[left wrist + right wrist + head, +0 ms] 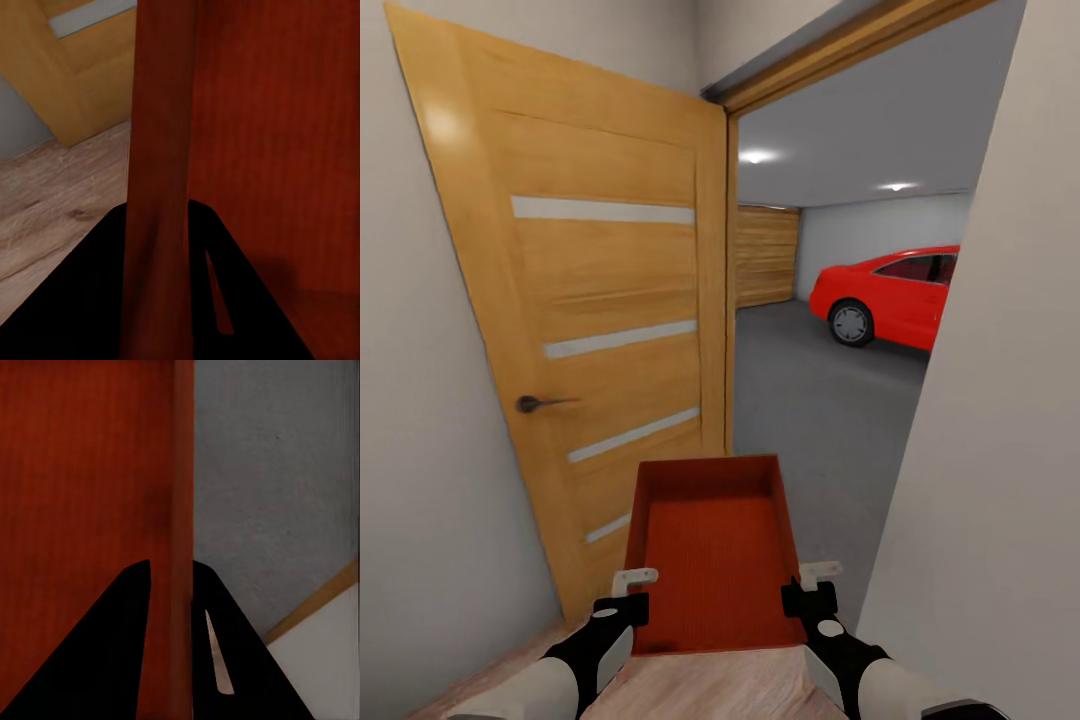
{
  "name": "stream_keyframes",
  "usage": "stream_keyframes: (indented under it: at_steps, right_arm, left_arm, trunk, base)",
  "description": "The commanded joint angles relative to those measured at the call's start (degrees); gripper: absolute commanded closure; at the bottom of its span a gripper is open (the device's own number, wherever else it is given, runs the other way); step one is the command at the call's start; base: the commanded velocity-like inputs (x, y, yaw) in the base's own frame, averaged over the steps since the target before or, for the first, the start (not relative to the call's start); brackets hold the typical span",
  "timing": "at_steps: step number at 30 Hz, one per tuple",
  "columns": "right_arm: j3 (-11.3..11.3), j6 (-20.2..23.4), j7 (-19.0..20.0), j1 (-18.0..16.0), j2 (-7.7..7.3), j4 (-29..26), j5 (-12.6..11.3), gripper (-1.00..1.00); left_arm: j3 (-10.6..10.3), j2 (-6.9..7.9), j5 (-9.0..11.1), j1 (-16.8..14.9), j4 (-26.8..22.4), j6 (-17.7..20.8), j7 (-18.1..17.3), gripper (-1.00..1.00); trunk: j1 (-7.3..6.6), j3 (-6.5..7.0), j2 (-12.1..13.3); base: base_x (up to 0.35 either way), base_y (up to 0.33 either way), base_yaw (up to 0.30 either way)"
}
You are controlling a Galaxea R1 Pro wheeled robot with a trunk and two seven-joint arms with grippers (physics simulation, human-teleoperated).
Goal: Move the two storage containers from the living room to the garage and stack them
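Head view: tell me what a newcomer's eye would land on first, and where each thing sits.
The orange-red storage container stands out low in the middle, open top up, with the left gripper and right gripper each clamped on a side wall. Beyond the open wooden door at the left, a red car sits on the garage's dark grey floor.

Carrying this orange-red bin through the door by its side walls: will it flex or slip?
The storage container looks stiff: its walls show no bowing where the left gripper and right gripper pinch them. It is empty, so probably light. The smooth walls may slip if jolted.
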Motion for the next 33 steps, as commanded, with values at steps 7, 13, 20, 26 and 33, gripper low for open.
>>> stream_keyframes:
  at_steps: [7,13,20,26,33]
  right_arm:
    - [-3.6,0.0,-0.2,0.0,-0.25,0.1,0.1,1.0]
    - [-3.6,0.0,-0.2,0.0,-0.25,0.1,0.1,1.0]
    - [-3.6,0.0,-0.2,0.0,-0.25,0.1,0.1,1.0]
    - [-3.6,0.0,-0.2,0.0,-0.25,0.1,0.1,1.0]
    - [-3.6,0.0,-0.2,0.0,-0.25,0.1,0.1,1.0]
  left_arm:
    - [2.8,5.14,5.0,0.0,-0.4,0.2,0.4,1.0]
    - [2.8,5.14,5.0,0.0,-0.4,0.2,0.4,1.0]
    - [2.8,5.14,5.0,0.0,-0.4,0.2,0.4,1.0]
    - [2.8,5.14,5.0,0.0,-0.4,0.2,0.4,1.0]
    - [2.8,5.14,5.0,0.0,-0.4,0.2,0.4,1.0]
  trunk:
    - [0.05,-0.02,0.0]
    - [0.05,-0.02,0.0]
    - [0.05,-0.02,0.0]
    - [0.05,-0.02,0.0]
    - [0.05,-0.02,0.0]
  base:
    - [0.313,0.187,-0.283]
    - [0.312,0.188,-0.283]
    - [0.312,0.188,-0.283]
    - [0.312,0.188,-0.184]
    - [0.312,0.188,-0.149]
